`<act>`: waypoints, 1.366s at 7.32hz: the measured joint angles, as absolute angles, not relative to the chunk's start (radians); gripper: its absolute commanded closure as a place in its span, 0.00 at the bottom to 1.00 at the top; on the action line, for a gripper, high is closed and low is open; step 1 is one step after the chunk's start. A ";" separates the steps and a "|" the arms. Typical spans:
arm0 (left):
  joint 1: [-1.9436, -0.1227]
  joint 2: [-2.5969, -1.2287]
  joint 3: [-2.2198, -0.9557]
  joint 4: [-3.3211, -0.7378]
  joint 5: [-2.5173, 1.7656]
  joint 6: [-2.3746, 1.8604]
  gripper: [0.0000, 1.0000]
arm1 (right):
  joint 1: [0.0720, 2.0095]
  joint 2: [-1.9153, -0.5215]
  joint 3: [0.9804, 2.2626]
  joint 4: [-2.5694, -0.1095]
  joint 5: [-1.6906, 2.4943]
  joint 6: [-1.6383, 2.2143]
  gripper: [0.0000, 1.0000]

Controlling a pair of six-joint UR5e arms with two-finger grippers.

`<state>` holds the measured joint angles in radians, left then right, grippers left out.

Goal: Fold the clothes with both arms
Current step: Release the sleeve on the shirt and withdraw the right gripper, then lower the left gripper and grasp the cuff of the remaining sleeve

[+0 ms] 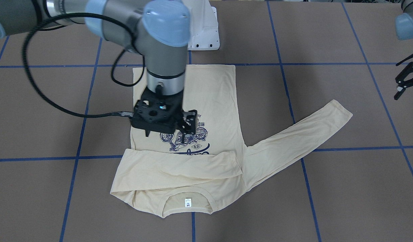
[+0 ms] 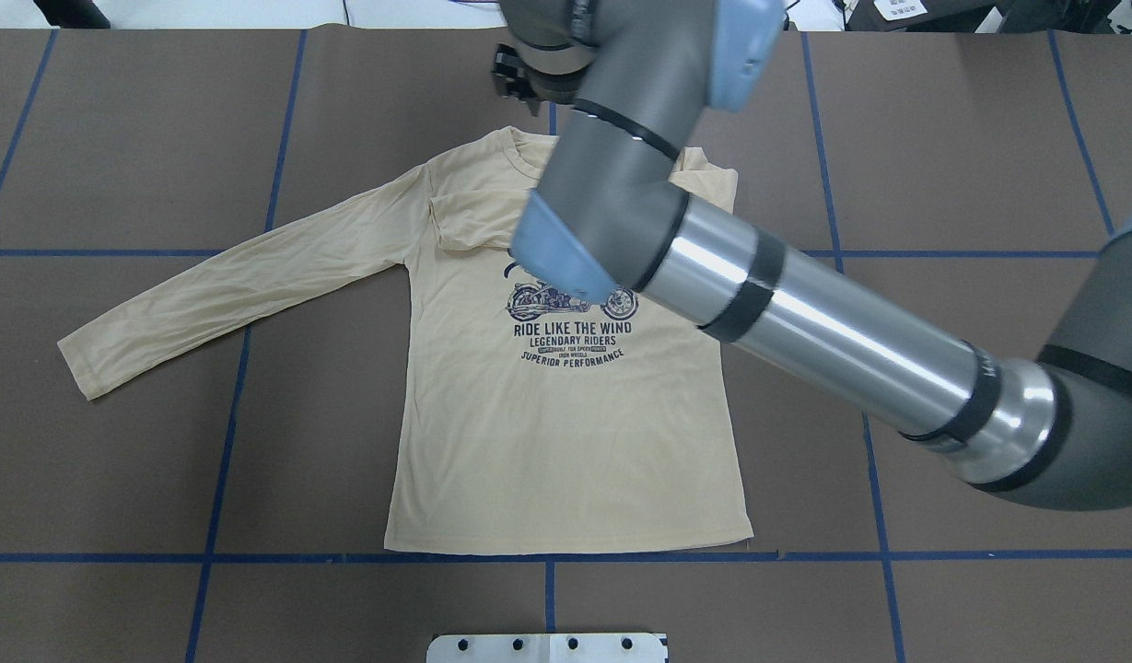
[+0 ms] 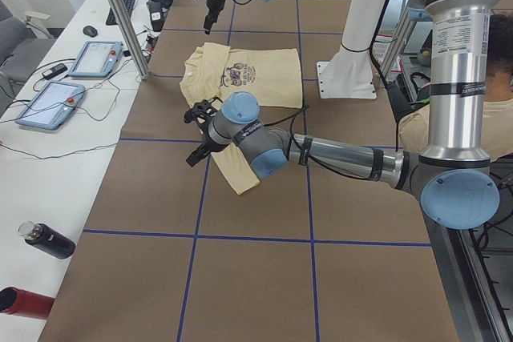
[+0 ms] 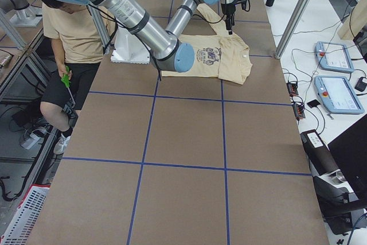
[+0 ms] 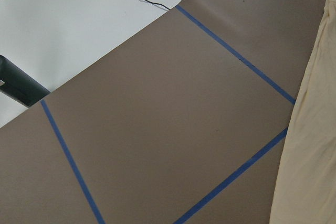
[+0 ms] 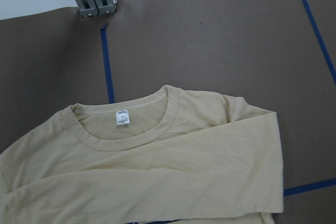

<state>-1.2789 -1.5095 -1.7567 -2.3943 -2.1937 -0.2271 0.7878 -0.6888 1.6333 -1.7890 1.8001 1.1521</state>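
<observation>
The cream-yellow long-sleeved T-shirt [image 2: 566, 433] lies flat on the brown table with its print up and its collar [image 1: 186, 201] away from the robot. One sleeve [image 1: 179, 164] is folded across the chest. The other sleeve [image 2: 215, 285] stretches out flat toward the robot's left. My right gripper [image 1: 166, 136] hangs open high above the shirt and holds nothing. It also shows at the top of the overhead view as the right gripper [image 2: 519, 81]. My left gripper [image 1: 403, 85] hovers open over bare table beyond the outstretched cuff, seen too as the left gripper [image 3: 195, 132].
The white pedestal base [image 1: 204, 32] stands at the robot's edge of the table. Blue tape lines [image 2: 547, 556] cross the brown surface. A person [image 4: 74, 27] sits beside the table. Teach pendants [image 3: 94, 58] and a dark bottle [image 3: 48, 239] lie on the white side bench.
</observation>
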 measured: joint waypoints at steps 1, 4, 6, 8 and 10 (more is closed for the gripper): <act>-1.201 -1.502 -1.728 -2.473 -2.129 -0.326 0.00 | 0.833 -0.871 1.824 -1.789 1.845 1.045 0.00; -1.072 -1.456 -1.621 -2.683 -2.009 -0.509 0.00 | 0.992 -1.277 2.094 -1.747 1.990 0.713 0.00; -0.987 -1.429 -1.561 -2.772 -1.907 -0.621 0.25 | 1.139 -1.531 2.120 -1.575 2.112 0.498 0.00; -0.945 -1.429 -1.514 -2.804 -1.871 -0.740 0.40 | 1.287 -1.716 2.090 -1.434 2.219 0.287 0.00; -0.903 -1.429 -1.497 -2.812 -1.855 -0.853 0.42 | 1.352 -1.775 2.072 -1.407 2.246 0.187 0.00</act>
<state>-0.9031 -1.4289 -1.4972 -2.8121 -1.8545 -0.8527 1.3518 -1.7754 2.0719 -1.4072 2.2463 0.1874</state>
